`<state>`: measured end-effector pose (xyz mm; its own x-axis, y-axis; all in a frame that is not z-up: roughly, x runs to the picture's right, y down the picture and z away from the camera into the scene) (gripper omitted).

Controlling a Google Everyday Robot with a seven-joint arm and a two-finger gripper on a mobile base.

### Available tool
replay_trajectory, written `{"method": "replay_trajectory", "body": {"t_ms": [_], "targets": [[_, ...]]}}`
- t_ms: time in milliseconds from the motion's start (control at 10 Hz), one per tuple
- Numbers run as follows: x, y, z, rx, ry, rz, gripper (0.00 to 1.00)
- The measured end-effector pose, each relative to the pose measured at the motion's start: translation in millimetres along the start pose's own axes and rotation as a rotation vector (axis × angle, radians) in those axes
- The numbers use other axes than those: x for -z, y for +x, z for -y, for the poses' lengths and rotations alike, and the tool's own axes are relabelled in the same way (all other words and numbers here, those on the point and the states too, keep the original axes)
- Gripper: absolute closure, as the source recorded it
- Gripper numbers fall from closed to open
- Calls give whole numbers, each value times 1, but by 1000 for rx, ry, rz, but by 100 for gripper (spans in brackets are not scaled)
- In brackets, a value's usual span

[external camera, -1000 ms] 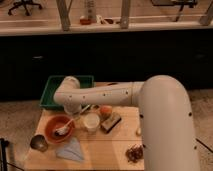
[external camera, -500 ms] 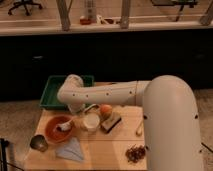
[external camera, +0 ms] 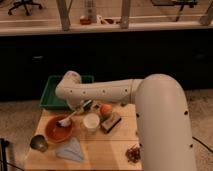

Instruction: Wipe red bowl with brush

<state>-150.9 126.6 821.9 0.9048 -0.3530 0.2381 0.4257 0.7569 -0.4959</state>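
Note:
The red bowl [external camera: 56, 131] sits at the left of the wooden table [external camera: 105, 150]. Over it slants the brush [external camera: 72, 116], its pale handle running up and right, its whitish bristle head down at the bowl's upper right rim. My gripper [external camera: 86, 106] is above and right of the bowl, between it and the white cup [external camera: 91, 121], and is shut on the top end of the brush handle. The white arm hides the table's right side.
A green tray [external camera: 50, 96] lies behind the bowl. An orange ball [external camera: 105, 110] and a dark block with tan top [external camera: 111, 123] sit right of the white cup. A dark metal cup [external camera: 39, 143], a blue cloth [external camera: 70, 149] and a reddish clump [external camera: 133, 154] lie along the front.
The arm has moved only slightly. The brush stays in the gripper with its head at the bowl; the bowl has not moved.

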Motion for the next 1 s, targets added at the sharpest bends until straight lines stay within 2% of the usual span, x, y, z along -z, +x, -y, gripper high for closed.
{"method": "replay_trajectory", "body": {"t_ms": [500, 700, 1000], "targets": [[-6, -34, 13, 98, -7, 32, 100], [-9, -47, 7, 125, -21, 46, 100], [-16, -52, -19, 129, -64, 65, 100]]}}
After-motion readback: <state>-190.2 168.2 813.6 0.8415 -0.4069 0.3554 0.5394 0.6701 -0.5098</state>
